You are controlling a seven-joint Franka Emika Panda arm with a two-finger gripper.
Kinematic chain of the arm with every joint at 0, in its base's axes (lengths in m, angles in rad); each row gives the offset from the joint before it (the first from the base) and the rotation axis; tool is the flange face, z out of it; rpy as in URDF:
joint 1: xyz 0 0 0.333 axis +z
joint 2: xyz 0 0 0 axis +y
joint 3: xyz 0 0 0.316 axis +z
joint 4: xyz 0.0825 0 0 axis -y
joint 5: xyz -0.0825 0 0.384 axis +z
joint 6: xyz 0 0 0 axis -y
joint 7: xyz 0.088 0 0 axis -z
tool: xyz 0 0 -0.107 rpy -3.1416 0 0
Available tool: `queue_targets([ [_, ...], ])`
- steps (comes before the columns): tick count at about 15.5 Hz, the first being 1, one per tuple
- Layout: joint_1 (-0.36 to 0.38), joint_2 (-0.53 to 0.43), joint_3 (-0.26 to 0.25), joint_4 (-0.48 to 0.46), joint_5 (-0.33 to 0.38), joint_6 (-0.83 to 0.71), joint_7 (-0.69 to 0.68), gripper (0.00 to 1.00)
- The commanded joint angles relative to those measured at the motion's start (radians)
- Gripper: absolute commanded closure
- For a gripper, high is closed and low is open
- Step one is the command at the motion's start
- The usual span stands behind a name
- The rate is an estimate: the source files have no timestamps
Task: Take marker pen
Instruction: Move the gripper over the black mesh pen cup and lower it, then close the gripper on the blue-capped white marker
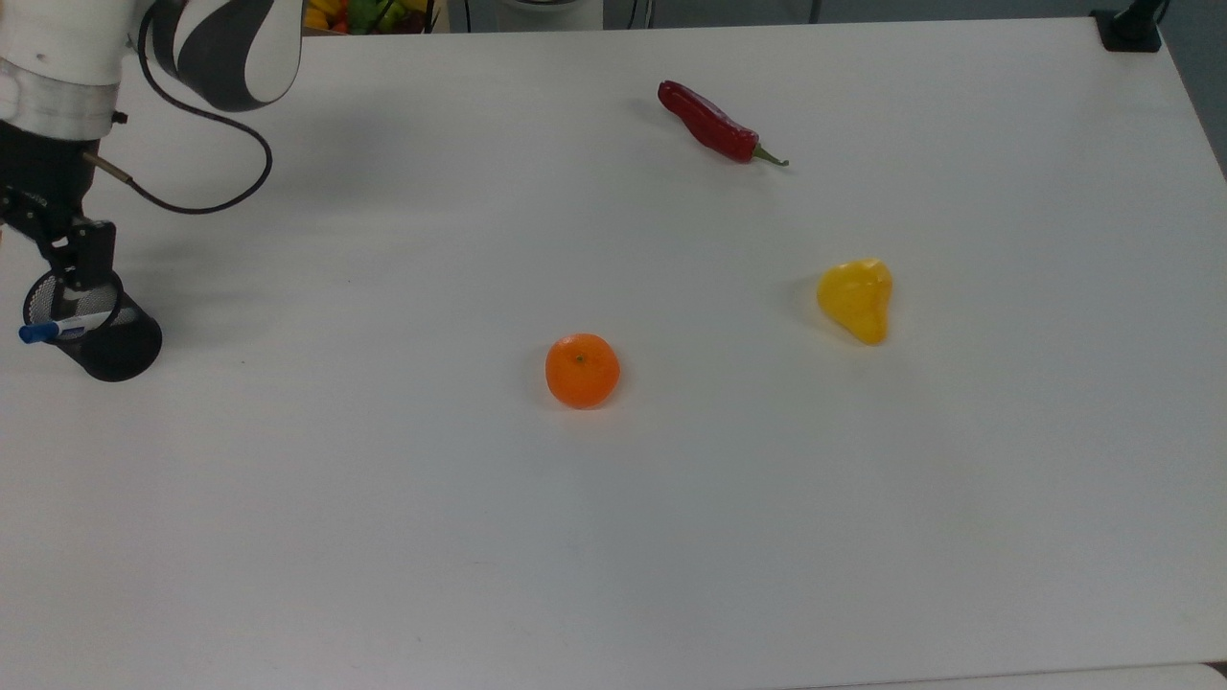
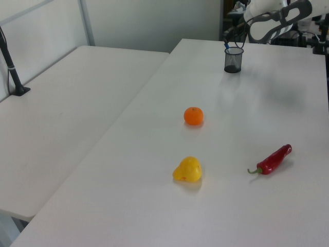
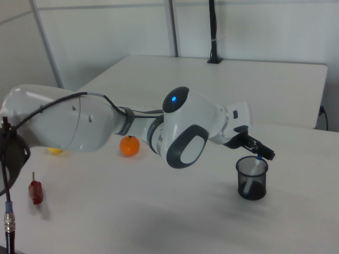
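Observation:
The marker pen point(image 1: 65, 327), white with a blue cap, leans in a black mesh cup point(image 1: 105, 345) at the top view's left edge, its cap sticking out over the rim. The left view shows the cup point(image 2: 233, 59) far back on the table with the blue cap point(image 2: 226, 45) above it. My gripper point(image 3: 260, 152) hangs just above the cup's rim, over the pen's top end. It is open and holds nothing. One dark finger point(image 1: 79, 261) reaches down to the rim in the top view; the other lies past the picture's left edge.
On the white table point(image 1: 671, 527) lie an orange point(image 1: 582, 370), a yellow pepper point(image 1: 856, 299) and a red chili point(image 1: 714, 123). A bowl of fruit point(image 1: 355, 11) stands behind the far edge. A black clamp point(image 1: 1131, 27) sits at the top view's far right corner.

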Motion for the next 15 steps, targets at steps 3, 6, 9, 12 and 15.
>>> queue_targets([
  [3,-0.040,0.072,0.017,0.074,0.013,0.056,0.014,0.14],
  [6,-0.045,0.087,0.025,0.084,0.013,0.057,0.014,0.21],
  [9,-0.050,0.098,0.048,0.098,0.013,0.057,0.014,0.25],
  [12,-0.053,0.098,0.056,0.097,0.015,0.056,0.014,0.25],
  [15,-0.051,0.098,0.060,0.094,0.013,0.056,0.008,0.32],
])
